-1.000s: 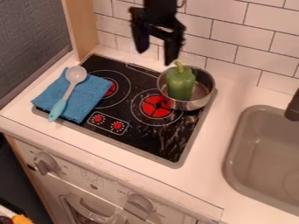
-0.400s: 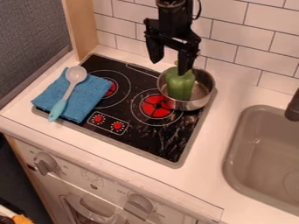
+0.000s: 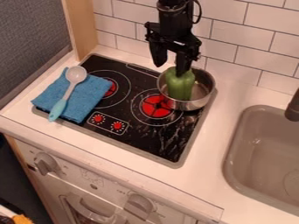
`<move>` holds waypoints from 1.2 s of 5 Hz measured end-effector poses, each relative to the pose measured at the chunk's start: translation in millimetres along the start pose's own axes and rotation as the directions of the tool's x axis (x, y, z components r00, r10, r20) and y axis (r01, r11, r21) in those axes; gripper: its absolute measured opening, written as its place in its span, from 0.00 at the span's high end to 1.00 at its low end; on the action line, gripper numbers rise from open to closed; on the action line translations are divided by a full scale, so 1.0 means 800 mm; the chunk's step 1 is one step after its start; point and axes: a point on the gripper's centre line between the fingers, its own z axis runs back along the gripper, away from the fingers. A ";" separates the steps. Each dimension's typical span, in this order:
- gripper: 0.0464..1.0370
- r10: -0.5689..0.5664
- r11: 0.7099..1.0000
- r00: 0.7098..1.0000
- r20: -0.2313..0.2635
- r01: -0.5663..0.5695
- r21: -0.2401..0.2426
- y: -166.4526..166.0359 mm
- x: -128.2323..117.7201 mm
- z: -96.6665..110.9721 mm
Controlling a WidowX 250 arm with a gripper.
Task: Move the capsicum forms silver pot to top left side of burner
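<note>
Holds the black gripper [image 3: 170, 68] wide apart at the upper centre of the frame, with one finger in front of the green pepper's [image 3: 179, 87] top. Has the pepper upright in the silver pot [image 3: 194, 104], right of the frame's centre, at the stove's [image 3: 153, 142] upper right corner.

White tiled wall [image 3: 245, 37] behind.
</note>
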 end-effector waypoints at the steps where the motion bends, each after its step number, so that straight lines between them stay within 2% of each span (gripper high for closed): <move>1: 0.69 -0.021 1.000 1.000 0.000 0.021 0.005 -0.004 0.002 0.000; 2: 0.84 -0.022 1.000 1.000 -0.002 0.022 0.007 -0.004 0.001 0.000; 3: 0.85 -0.027 1.000 1.000 -0.005 0.027 0.009 -0.004 0.002 0.001; 4: 0.85 -0.020 1.000 1.000 0.021 0.020 0.009 0.006 0.013 0.016; 5: 0.85 0.090 0.996 0.988 0.129 -0.091 0.002 0.057 0.023 0.060; 6: 0.85 0.212 0.976 0.963 0.164 -0.216 0.005 0.115 0.006 0.075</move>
